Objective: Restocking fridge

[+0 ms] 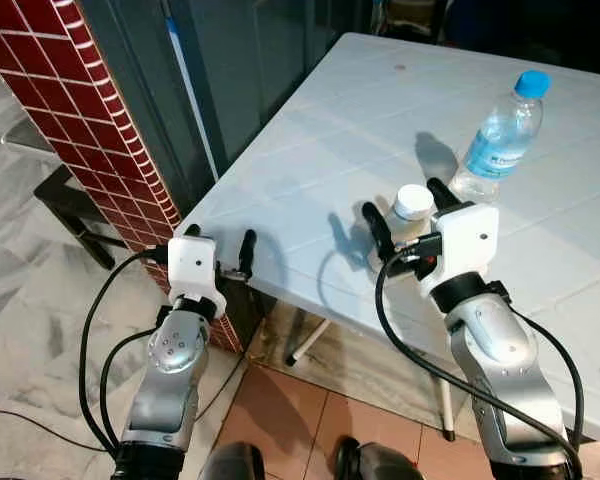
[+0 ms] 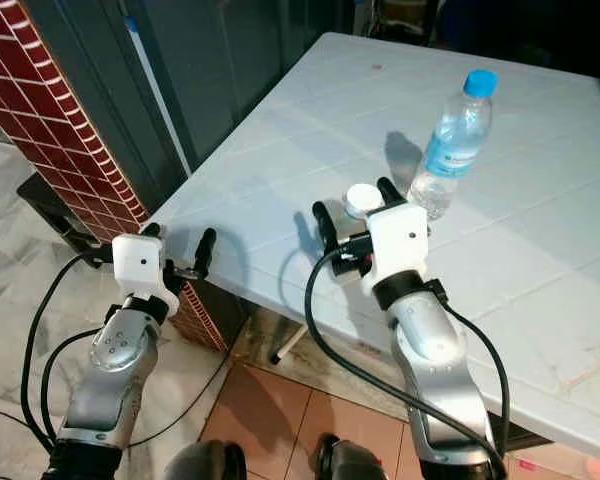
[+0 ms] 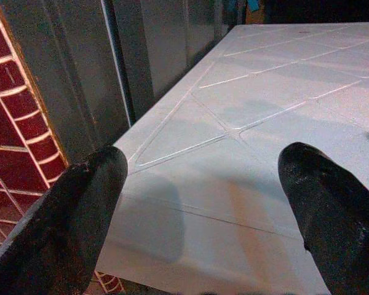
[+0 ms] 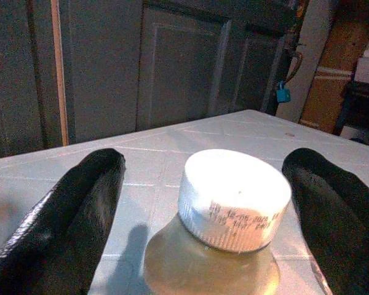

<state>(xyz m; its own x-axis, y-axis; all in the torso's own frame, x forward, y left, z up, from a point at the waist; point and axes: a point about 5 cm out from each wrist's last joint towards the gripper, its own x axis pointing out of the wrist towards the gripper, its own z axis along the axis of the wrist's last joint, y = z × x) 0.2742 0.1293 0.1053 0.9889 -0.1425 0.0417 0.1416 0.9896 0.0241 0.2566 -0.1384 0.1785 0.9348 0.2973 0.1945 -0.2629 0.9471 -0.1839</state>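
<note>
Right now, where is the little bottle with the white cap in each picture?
Left eye view: the white-capped bottle stands between the right hand's open fingers, near the table's front edge.
Right eye view: same spot.
Left wrist view: none there.
Right wrist view: centre, close up.
Shared landmark: the blue-capped water bottle behind it.

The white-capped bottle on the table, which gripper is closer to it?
Right. The right gripper has its open fingers on either side of the white-capped bottle; the left gripper hovers open at the table corner, well away.
</note>
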